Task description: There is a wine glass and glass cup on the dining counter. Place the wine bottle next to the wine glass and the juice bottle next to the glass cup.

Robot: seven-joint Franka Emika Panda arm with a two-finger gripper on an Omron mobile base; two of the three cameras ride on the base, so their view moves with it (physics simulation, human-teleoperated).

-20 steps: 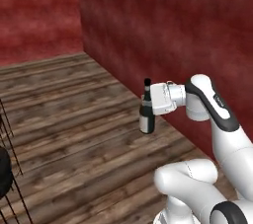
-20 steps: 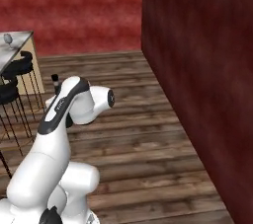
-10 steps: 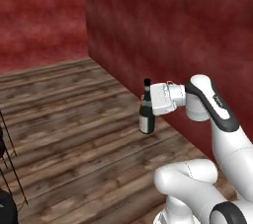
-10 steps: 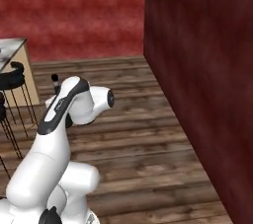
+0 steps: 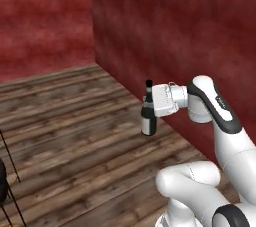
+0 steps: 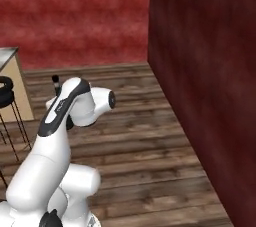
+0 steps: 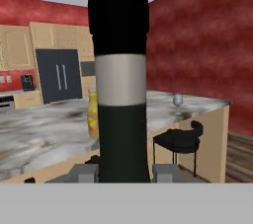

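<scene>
Mottled dark red walls (image 5: 165, 26) meet at a corner above a floor of brown wooden planks (image 5: 75, 136). In the hand view, tan upper cabinets (image 7: 29, 38) line a far red wall above a black double-door unit (image 7: 59, 76), probably a fridge. A black round stool (image 7: 180, 141) stands against a tan panel (image 7: 215, 141); another stool (image 6: 6, 96) shows in the right base view.

Base drives forward; the room slides across both base views.

In the left base view the wall corner shifts right and the stool (image 5: 2, 186) slips to the lower left edge. In the right base view the table (image 6: 9, 58) and its stool (image 6: 6, 93) retreat to the left edge; the wine bottle (image 5: 148, 111) keeps its place in the frame.
</scene>
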